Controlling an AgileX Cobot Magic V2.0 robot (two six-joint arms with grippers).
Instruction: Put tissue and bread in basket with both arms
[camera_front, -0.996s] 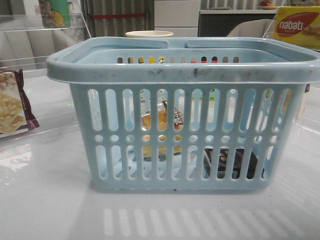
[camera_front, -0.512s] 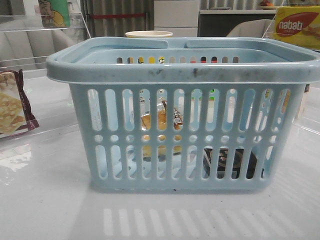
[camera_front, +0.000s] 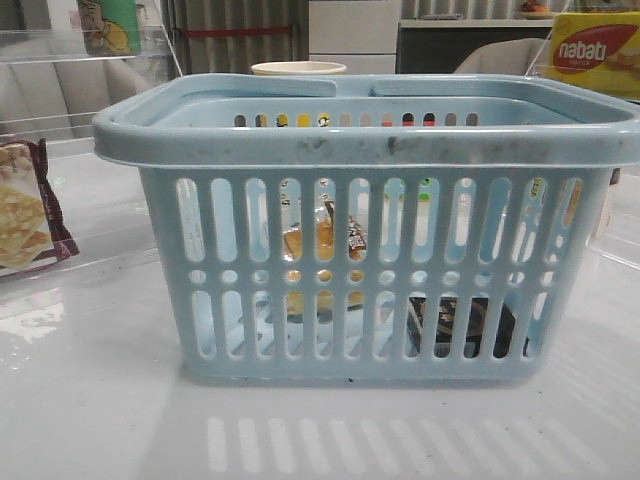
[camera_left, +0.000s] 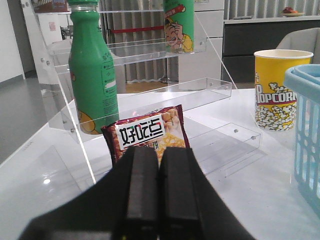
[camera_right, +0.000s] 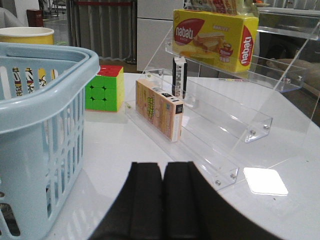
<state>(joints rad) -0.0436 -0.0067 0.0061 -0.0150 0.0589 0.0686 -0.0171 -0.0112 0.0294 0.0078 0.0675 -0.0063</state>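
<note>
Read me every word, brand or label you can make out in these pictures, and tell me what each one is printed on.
"nabati": yellow wafer box on the clear acrylic shelf.
"POPCORN": yellow paper cup; the last letter is partly hidden by the basket.
"好吃点": maroon-edged cracker packet.
Too small or blurred to read: print on the green bottle, the upright snack box, and the bread label inside the basket.
</note>
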